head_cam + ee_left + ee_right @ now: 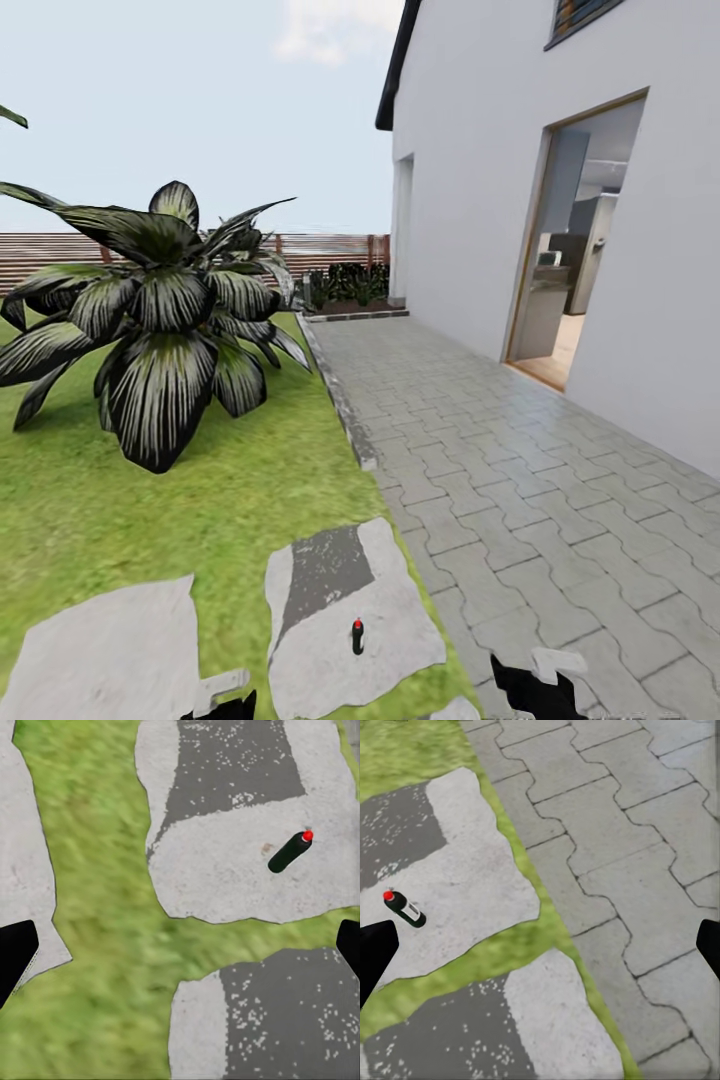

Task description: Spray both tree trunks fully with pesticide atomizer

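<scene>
Atomizer (pixel 357 636): upright on a pale stepping stone (pixel 390 620) between lawn and paving. Left gripper (pixel 180 945), right gripper (pixel 540 945): spread, empty, well above. Risk: slim bottle probably topples if nudged off-centre.

I see the pesticide atomizer (pixel 357 637) as a dark bottle with a red top, and my right wrist camera picks up a pale stripe on its side. It stands on a pale grey stepping stone (pixel 385 625) with a darker grey patch flecked white. The grass (pixel 200 500) is bright green. The paving (pixel 520 470) is light grey in an interlocking pattern. The plant (pixel 160 320) has dark leaves streaked white. The house wall (pixel 470 200) is white, the fence (pixel 330 248) reddish-brown slats. My claw fingers (pixel 15 956) are black.
</scene>
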`<state>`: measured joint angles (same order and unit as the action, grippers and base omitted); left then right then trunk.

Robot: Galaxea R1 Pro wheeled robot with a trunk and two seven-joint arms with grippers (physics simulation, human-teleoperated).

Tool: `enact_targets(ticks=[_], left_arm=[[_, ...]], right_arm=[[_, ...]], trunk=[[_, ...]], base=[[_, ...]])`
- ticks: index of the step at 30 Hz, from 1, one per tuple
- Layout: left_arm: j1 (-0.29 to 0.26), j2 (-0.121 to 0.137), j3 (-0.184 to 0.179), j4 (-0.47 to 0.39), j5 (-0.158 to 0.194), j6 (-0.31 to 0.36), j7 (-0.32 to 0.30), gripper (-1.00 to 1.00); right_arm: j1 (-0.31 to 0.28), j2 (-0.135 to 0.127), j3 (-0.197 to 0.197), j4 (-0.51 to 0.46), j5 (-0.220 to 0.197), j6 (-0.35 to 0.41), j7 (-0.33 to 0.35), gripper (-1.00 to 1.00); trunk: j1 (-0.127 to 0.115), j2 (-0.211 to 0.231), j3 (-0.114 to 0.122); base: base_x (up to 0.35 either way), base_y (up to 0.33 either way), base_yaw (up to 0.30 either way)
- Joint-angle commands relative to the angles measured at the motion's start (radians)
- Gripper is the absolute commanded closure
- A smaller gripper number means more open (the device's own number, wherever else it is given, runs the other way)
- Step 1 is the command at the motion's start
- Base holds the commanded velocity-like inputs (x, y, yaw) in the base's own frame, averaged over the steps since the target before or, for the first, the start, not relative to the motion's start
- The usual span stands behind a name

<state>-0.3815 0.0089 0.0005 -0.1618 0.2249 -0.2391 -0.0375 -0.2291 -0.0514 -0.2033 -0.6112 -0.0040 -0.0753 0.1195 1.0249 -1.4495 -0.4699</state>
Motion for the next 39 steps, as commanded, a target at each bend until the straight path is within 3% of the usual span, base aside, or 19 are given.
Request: enact_targets(ticks=[1, 12, 15, 21, 29, 39], left_arm=[[0.0, 0.0, 0.0, 0.001, 0.007, -0.002, -0.004, -1.0], [0.0, 0.0, 0.0, 0.001, 0.007, -0.002, -0.004, -1.0], [0.0, 0.0, 0.0, 0.001, 0.007, -0.002, -0.004, -1.0], [0.0, -0.001, 0.0, 0.002, 0.005, 0.0, -0.004, -1.0], [0.0, 0.0, 0.0, 0.002, 0.006, -0.001, -0.004, -1.0], [0.0, 0.0, 0.0, 0.002, 0.006, -0.001, -0.003, -1.0]], right_arm=[[-0.001, 0.001, -0.005, 0.001, 0.0, -0.003, 0.009, -1.0], [-0.001, 0.001, -0.007, 0.001, -0.001, -0.003, 0.009, -1.0], [-0.001, 0.001, -0.023, 0.001, -0.001, -0.003, 0.01, -1.0], [-0.001, 0.002, -0.049, 0.001, 0.0, -0.003, 0.012, -1.0], [-0.001, 0.002, -0.054, 0.001, 0.001, -0.003, 0.012, -1.0], [-0.001, 0.002, -0.055, 0.001, 0.001, -0.003, 0.012, -1.0]], trunk=[[0.0, 0.0, 0.0], [0.0, 0.0, 0.009], [0.0, 0.0, 0.01], [0.0, 0.0, 0.011], [0.0, 0.0, 0.011], [0.0, 0.0, 0.011]], base=[[0.114, 0.291, -0.245], [0.206, 0.141, -0.248], [0.13, 0.002, -0.116], [0.262, -0.112, -0.029], [0.27, -0.16, 0.099], [0.086, -0.051, 0.039]])
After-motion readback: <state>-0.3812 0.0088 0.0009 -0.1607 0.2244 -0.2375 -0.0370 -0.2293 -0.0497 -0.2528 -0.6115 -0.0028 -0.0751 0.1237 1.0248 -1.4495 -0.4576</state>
